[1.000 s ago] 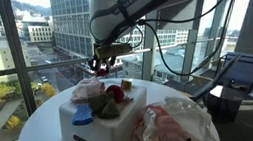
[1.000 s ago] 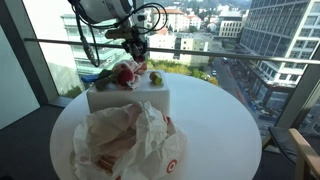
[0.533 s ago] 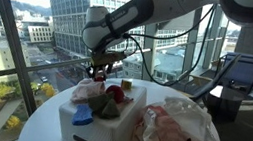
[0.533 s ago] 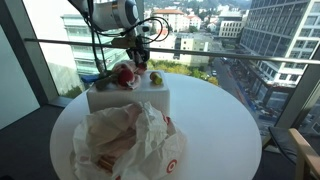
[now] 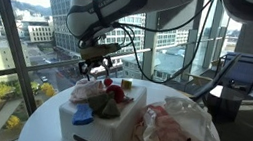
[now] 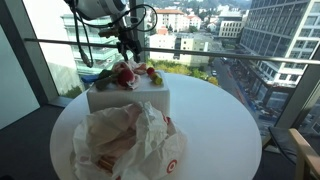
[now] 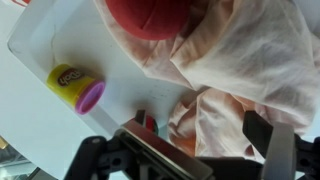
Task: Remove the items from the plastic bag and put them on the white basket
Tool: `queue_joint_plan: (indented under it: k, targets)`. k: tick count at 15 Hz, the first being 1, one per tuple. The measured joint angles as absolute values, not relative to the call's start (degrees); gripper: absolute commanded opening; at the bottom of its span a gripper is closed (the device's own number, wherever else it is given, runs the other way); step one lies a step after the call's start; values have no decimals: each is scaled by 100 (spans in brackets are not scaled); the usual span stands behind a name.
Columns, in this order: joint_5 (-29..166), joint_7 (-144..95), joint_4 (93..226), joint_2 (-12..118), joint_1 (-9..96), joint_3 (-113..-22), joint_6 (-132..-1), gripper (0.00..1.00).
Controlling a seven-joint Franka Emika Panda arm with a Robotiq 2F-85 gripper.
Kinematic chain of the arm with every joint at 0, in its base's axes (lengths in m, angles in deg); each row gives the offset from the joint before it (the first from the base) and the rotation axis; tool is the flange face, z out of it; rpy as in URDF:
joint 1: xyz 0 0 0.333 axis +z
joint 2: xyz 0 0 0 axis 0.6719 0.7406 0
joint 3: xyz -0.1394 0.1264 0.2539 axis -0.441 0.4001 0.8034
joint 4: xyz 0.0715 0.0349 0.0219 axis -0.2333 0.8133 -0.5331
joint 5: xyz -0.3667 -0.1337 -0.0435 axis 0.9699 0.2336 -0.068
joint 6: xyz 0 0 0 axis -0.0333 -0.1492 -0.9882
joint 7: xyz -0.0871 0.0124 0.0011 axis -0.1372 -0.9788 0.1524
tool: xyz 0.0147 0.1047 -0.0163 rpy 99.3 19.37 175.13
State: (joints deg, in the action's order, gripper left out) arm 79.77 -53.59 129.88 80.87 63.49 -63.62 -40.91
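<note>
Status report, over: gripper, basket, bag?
Gripper open, empty, above white basket. Items on basket. Plastic bag beside it, red showing through. No obstruction seen.

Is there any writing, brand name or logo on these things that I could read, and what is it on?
One name is clear enough to quote.
Bag: a red ring sign, a picture only, with no letters visible.
Yellow tub: a small label, which reads Play-Doh.
</note>
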Motion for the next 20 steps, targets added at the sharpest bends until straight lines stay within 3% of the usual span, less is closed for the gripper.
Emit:
queue_joint_plan:
  k: [8,13,16,20]
  targets:
    - [7651,-7323,13970,7112,6370,-6454,-3189,100]
    - [7080,-8444,15418,6504,6112,-6434,-3919,100]
    - [6958,-8804,16314,6139,5979,-6413,-5021,100]
    - [6963,-8805,16424,6119,5952,-6392,-5100,100]
